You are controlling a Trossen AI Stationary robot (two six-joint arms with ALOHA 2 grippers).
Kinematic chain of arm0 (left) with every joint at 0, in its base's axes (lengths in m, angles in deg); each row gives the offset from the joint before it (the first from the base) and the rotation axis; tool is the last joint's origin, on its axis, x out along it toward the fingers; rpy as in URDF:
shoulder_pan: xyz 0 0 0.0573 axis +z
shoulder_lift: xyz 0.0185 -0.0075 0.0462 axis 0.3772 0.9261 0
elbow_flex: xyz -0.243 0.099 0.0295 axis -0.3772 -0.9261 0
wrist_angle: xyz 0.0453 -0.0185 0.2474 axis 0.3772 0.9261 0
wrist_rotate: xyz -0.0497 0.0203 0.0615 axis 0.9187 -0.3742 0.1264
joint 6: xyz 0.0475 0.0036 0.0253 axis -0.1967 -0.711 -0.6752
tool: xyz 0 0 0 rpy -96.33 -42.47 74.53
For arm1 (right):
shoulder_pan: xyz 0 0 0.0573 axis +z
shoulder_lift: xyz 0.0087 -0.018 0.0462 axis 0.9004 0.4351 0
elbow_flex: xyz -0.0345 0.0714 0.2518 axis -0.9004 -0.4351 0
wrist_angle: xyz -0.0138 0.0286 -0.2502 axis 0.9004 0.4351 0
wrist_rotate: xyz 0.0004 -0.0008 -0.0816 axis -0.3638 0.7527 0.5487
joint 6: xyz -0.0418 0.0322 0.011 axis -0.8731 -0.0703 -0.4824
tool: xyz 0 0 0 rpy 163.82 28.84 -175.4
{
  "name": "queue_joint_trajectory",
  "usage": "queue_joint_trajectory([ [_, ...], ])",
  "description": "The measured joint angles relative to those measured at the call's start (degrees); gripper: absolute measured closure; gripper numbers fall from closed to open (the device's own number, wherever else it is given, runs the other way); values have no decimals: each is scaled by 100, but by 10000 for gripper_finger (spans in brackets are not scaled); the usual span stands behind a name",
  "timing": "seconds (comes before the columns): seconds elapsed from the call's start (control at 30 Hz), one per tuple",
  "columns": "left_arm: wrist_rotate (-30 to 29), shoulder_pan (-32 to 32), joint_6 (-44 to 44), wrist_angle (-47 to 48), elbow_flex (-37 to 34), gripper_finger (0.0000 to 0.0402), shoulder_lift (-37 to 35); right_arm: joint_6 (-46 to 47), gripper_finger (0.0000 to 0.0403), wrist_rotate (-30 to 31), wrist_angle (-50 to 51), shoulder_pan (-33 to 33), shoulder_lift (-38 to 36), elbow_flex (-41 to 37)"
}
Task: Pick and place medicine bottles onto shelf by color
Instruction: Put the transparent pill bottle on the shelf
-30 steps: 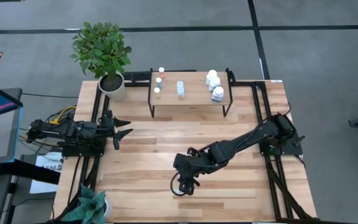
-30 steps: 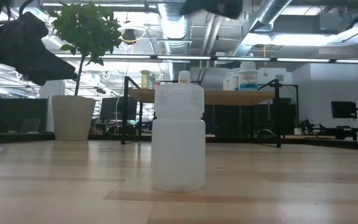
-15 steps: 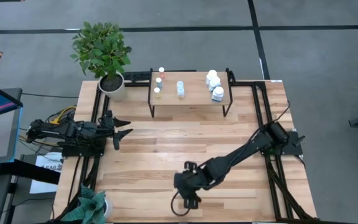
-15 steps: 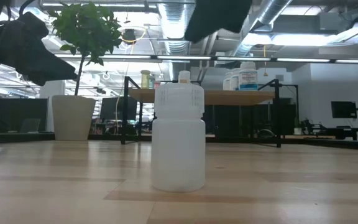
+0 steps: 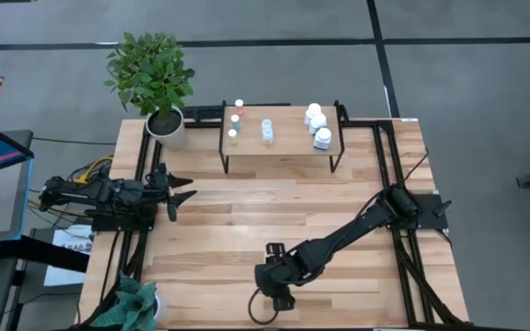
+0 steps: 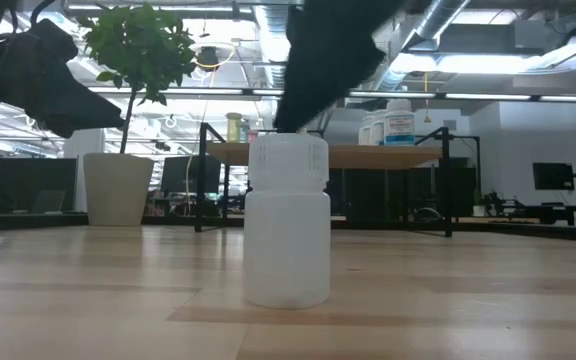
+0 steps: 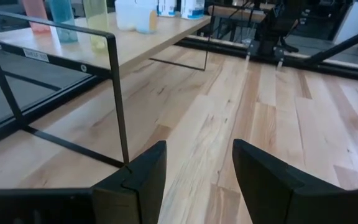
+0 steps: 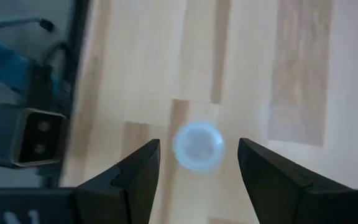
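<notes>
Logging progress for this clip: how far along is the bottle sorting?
Done: eight small bottles stand on the low wood-topped shelf. In hand: the right gripper, open, hangs above a translucent white bottle on the table. Left: grasping and shelving it. The left gripper waits at the table's left edge.

Right gripper point(image 5: 278, 296) low at table's point(image 5: 219, 221) front — bottles point(image 5: 267, 131) on shelf point(image 5: 288, 142).

A large open-plan robotics lab or industrial workspace. Seen from above, a wooden bench point(image 5: 247, 211) stands on grey floor tiles point(image 5: 467, 83) with dark seams running across the upper frame. At bench height, the background shows exposed silver ducts point(image 6: 278, 40) and pipes under a high ceiling, long strip lights point(image 6: 498, 62), and rows of desks with dark monitors point(image 6: 553, 176) at right. A potted plant point(image 6: 133, 60) stands at upper left.
</notes>
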Motion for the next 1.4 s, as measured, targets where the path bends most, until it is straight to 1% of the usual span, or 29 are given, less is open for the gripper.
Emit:
queue_joint_trajectory([
  [0.5, 5, 0, 2, 0, 0, 231, 64, -564, 163, -26, -61, -37, 22, 0],
  [0.6, 5, -1, 1, 0, 1, 231, 64, -697, 163, -79, -154, -25, 157, 6],
  [0.7, 3, 0, 1, 0, 0, 231, 64, -713, 163, -159, -200, 0, 306, -5],
  [1.07, 2, 0, 1, 0, 0, 231, 64, -750, 163, -163, -297, 0, 299, 0],
  [1.23, 0, -1, 1, 0, 0, 231, 64, -1012, 163, -163, -347, -7, 299, 0],
  [1.4, 0, -1, 1, 0, 0, 231, 64, -1025, 163, -163, -356, -7, 299, 0],
])
